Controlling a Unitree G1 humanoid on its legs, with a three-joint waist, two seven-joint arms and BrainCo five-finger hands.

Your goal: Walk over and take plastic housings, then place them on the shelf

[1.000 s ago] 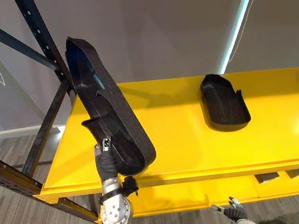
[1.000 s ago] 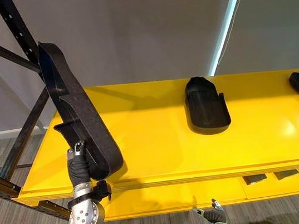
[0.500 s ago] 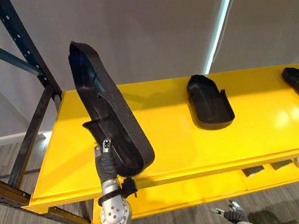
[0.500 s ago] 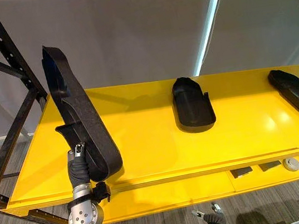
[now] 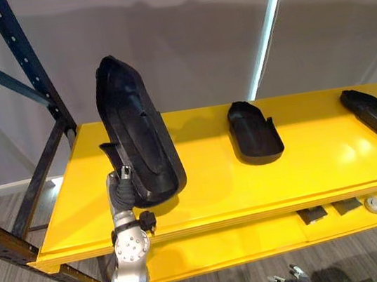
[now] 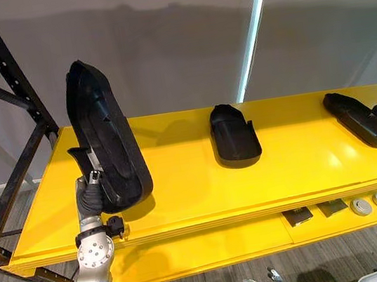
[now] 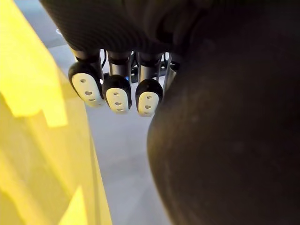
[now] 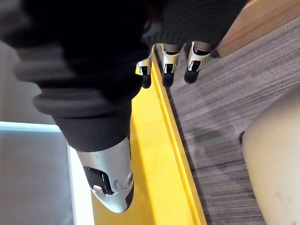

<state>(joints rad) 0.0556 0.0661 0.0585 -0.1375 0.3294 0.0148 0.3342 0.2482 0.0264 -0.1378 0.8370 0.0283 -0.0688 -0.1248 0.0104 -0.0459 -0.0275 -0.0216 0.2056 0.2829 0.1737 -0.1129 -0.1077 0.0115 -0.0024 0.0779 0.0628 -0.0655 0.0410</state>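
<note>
1. Left eye view showed the yellow shelf (image 5: 210, 187) running across the robot's front, its left end bare.
2. A dark rack upright (image 5: 24, 62) stood at the shelf's left end.
3. The held housing (image 5: 139, 141), a long black shell, was up in the air over the shelf's left end. Its long axis stood nearly upright and its lower end hung just above the yellow surface. To lie flat, I judged, it would have to tip forward and down onto that bare stretch.
4. The middle housing (image 5: 253, 135) and the far housing (image 5: 375, 107) already lay flat on the shelf, well apart from each other and to the right of the held one.
5. The left hand (image 5: 120, 190) gripped the held housing at its lower end. Its fingers (image 7: 117, 96) were curled in beside the dark shell.
6. The right hand (image 8: 171, 65) hung low below the shelf's front edge, much farther from the work. It seemed relaxed and held nothing.
7. Grey discs (image 5: 375, 204) sat on the lower level.
8. No writing could be read on any part.
</note>
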